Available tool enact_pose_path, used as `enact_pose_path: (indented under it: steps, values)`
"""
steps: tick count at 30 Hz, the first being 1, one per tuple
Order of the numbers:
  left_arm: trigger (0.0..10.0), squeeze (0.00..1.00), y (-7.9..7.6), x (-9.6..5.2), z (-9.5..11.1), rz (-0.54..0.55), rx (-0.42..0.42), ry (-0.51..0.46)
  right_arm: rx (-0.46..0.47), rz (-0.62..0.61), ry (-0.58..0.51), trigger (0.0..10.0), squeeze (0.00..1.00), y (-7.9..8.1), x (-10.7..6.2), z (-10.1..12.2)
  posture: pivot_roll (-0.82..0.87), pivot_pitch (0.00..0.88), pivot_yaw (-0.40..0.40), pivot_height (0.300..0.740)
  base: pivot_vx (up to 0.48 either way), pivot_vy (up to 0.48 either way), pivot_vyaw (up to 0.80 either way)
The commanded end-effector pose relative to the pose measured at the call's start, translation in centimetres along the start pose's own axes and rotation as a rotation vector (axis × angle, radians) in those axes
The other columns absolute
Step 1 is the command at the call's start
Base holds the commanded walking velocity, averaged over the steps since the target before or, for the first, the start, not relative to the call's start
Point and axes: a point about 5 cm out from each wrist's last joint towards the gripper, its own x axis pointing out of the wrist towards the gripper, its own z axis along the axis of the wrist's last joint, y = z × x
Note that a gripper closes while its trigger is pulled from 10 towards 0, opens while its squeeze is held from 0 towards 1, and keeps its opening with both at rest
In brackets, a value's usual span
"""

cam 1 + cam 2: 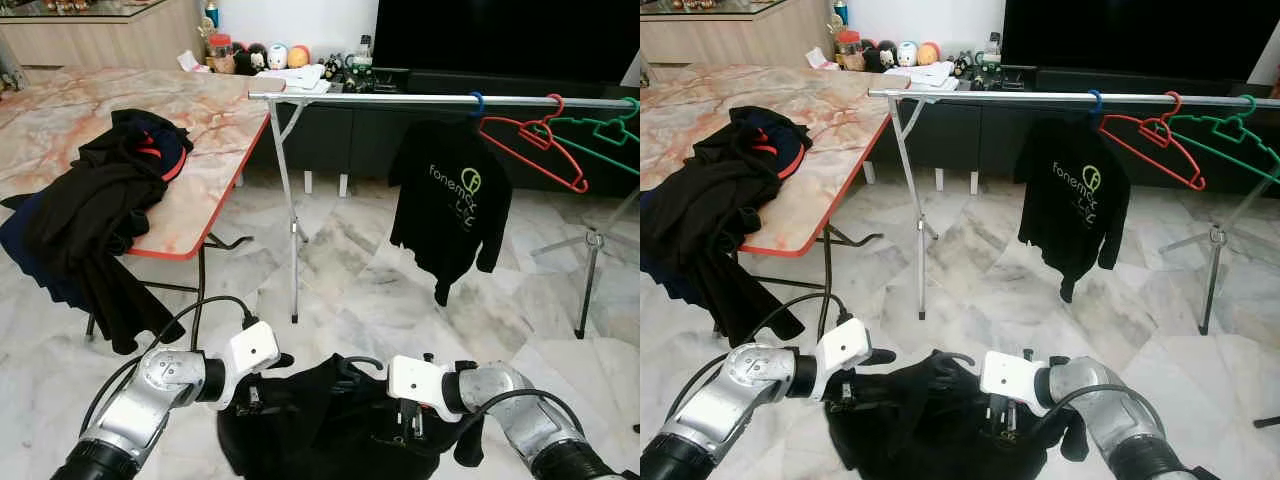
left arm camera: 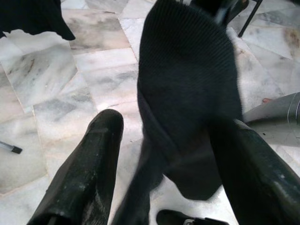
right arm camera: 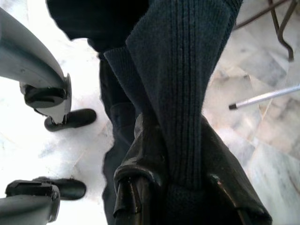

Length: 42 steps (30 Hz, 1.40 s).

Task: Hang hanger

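Hanging between the two grippers, near and low in the left eye view, is a black garment. The left gripper meets its left edge and the right gripper its right edge.

Right eye view — a marble-topped table with a red edge stands at far left, with a heap of dark clothes draped over its near corner. A metal clothes rail runs across the far side on thin legs. On the rail hang a black T-shirt with pale lettering, a red hanger just right of it, and a green hanger overlapping the red one. The floor is pale veined marble; a long dark cabinet stands behind the rail.

Left wrist view — the left gripper's fingers stand parted, moderately wide, with a fold of ribbed black knit dropping between them; whether the cloth is actually pinched cannot be told.

Right wrist view — the right gripper's fingers are closed tight on a bunched strip of ribbed dark knit, which rises away from them. A metal rod lies over the marble beyond.
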Motion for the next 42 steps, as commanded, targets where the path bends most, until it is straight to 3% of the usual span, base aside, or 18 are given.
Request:
enact_pose_path:
  steps: [1,11,18,28,30,31,32,33,35,42]
  values:
    - [10.0,0.0,0.3,0.3,0.1,0.003,0.026,0.012,-0.025,0.03,-0.055,0.0,0.0,-0.1,-0.3,1.0,0.03,0.081,0.017,0.74,0.0,0.0,0.0]
    - [10.0,0.0,0.4,1.0,0.9,-0.024,0.045,0.003,-0.023,0.054,-0.074,0.0,0.0,0.2,-0.2,1.3,0.04,0.089,0.019,0.74,0.0,0.0,0.0]
    - [10.0,0.0,-1.0,1.7,1.8,-0.16,0.05,-0.034,-0.034,0.05,-0.088,0.0,0.0,-0.1,-0.2,1.9,0.04,0.089,0.02,0.74,0.0,0.0,0.0]
    - [10.0,0.0,-1.0,2.0,2.1,-0.155,0.07,-0.021,-0.048,0.036,-0.108,0.0,0.0,-0.6,-0.3,2.6,0.04,0.087,0.022,0.74,0.0,0.0,0.0]
    - [7.8,0.0,-1.0,2.1,2.0,-0.156,0.078,-0.006,-0.049,0.035,-0.11,0.0,0.0,-0.7,-0.4,2.7,0.04,0.087,0.022,0.74,0.0,0.0,0.0]
    - [7.3,0.0,-1.0,2.1,2.0,-0.153,0.083,0.006,-0.05,0.033,-0.111,0.0,0.0,-0.8,-0.4,2.7,0.04,0.087,0.022,0.74,0.0,0.0,0.0]
    - [5.3,0.0,-1.0,2.2,1.9,-0.142,0.09,0.021,-0.05,0.032,-0.112,0.0,0.0,-0.8,-0.4,2.7,0.04,0.087,0.022,0.74,0.0,0.0,0.0]
    - [4.2,0.0,-0.9,2.3,1.8,-0.131,0.085,0.025,-0.05,0.031,-0.112,0.0,0.0,-0.9,-0.5,2.7,0.04,0.09,0.021,0.74,0.0,0.0,0.0]
    - [0.0,0.0,-0.8,2.5,2.0,-0.111,0.064,0.012,-0.051,0.028,-0.112,0.0,0.0,-0.9,-0.5,2.7,0.04,0.09,0.021,0.74,0.0,0.0,0.0]
    - [0.0,0.0,-0.9,2.6,2.1,-0.115,0.061,0.007,-0.049,0.028,-0.114,0.0,0.0,-0.9,-0.4,2.8,0.04,0.089,0.021,0.74,0.0,0.0,0.0]
